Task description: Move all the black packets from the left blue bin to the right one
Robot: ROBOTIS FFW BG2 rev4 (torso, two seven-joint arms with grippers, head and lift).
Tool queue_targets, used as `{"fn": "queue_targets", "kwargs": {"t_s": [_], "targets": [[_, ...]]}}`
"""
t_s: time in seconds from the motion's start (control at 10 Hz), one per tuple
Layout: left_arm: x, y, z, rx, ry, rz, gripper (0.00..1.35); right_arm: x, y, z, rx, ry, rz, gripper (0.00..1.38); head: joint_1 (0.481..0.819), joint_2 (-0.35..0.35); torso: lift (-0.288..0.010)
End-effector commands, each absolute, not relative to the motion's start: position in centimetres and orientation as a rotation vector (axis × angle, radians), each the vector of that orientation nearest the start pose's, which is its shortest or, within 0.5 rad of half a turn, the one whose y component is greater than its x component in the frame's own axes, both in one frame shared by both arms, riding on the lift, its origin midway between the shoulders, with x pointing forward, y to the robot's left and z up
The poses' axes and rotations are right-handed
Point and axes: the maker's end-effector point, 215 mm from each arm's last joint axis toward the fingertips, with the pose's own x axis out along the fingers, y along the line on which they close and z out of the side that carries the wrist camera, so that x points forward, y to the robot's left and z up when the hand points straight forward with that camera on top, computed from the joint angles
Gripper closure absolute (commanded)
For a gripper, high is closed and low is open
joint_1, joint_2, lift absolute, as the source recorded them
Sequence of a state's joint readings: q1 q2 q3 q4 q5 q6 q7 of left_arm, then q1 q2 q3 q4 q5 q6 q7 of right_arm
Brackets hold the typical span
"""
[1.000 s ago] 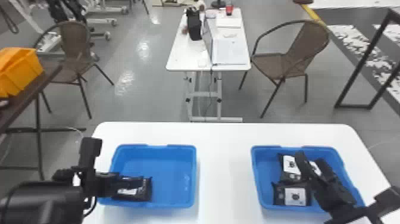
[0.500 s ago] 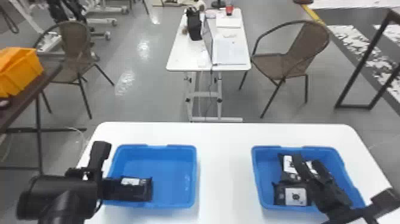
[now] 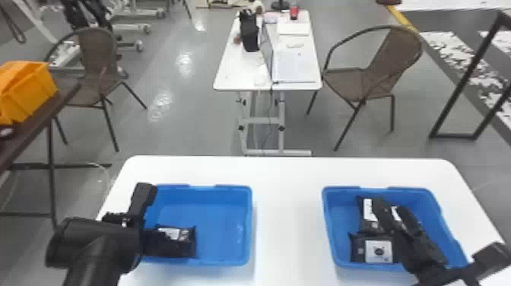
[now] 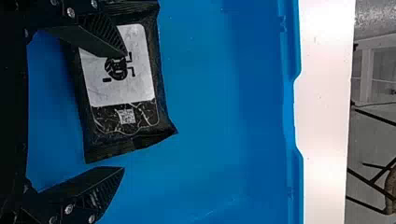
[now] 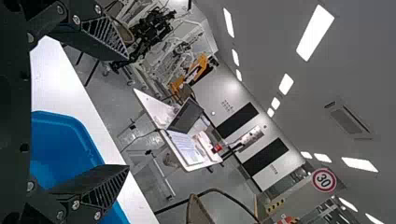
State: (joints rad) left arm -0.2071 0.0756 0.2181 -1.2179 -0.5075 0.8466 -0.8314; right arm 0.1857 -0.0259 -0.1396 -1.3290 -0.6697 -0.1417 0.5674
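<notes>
Spreading its jaws, one over a black packet [image 4: 119, 77] and the other beside it, the left gripper [image 3: 163, 242] hangs at the left blue bin [image 3: 220, 224]. The right gripper's [image 3: 392, 213] jaws stand apart; below, more black packets [image 3: 378, 251] lie in the right one [image 3: 340, 216].

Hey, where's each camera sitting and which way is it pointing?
Head: on the robot's head, facing forward and down at the white table; left arm and right arm show.
Left wrist: on that wrist, facing down into the left blue bin; left claw shows.
Right wrist: on that wrist, facing across the room; right claw shows.
Head and left wrist share a black packet; head and right wrist, the laptop.
</notes>
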Motion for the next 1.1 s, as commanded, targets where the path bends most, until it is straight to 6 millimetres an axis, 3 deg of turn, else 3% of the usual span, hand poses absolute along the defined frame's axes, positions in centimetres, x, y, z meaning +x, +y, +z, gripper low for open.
{"fn": "queue_targets", "kwargs": {"t_s": [0.0, 0.1, 0.3, 0.6, 0.8, 0.9, 1.0], "targets": [[46.4, 30.0, -61.6, -0.042, 1.118, -0.327, 0.22, 48.6, -24.8, -46.5, 0.660, 0.046, 0.223, 0.21, 0.695, 0.058, 0.000], [46.0, 30.3, -62.1, -0.037, 1.149, -0.319, 0.36, 48.6, -24.7, -46.5, 0.663, 0.047, 0.227, 0.21, 0.695, 0.060, 0.000], [47.1, 30.3, -61.9, 0.015, 1.117, -0.351, 0.89, 48.8, -24.4, -46.6, 0.668, 0.050, 0.239, 0.21, 0.695, 0.066, 0.000], [47.7, 30.6, -61.6, 0.096, 1.117, -0.427, 1.10, 48.8, -24.2, -46.8, 0.683, 0.052, 0.240, 0.21, 0.695, 0.068, 0.000], [47.3, 30.0, -61.9, 0.089, 1.098, -0.474, 1.09, 48.6, -24.2, -46.8, 0.692, 0.050, 0.241, 0.21, 0.695, 0.070, 0.000], [47.9, 29.8, -60.9, 0.111, 1.074, -0.501, 1.00, 48.6, -24.1, -46.8, 0.696, 0.048, 0.241, 0.21, 0.695, 0.071, 0.000], [49.0, 30.0, -58.9, 0.163, 1.033, -0.515, 0.62, 48.6, -24.1, -46.8, 0.696, 0.048, 0.242, 0.21, 0.695, 0.065, 0.000]]}}
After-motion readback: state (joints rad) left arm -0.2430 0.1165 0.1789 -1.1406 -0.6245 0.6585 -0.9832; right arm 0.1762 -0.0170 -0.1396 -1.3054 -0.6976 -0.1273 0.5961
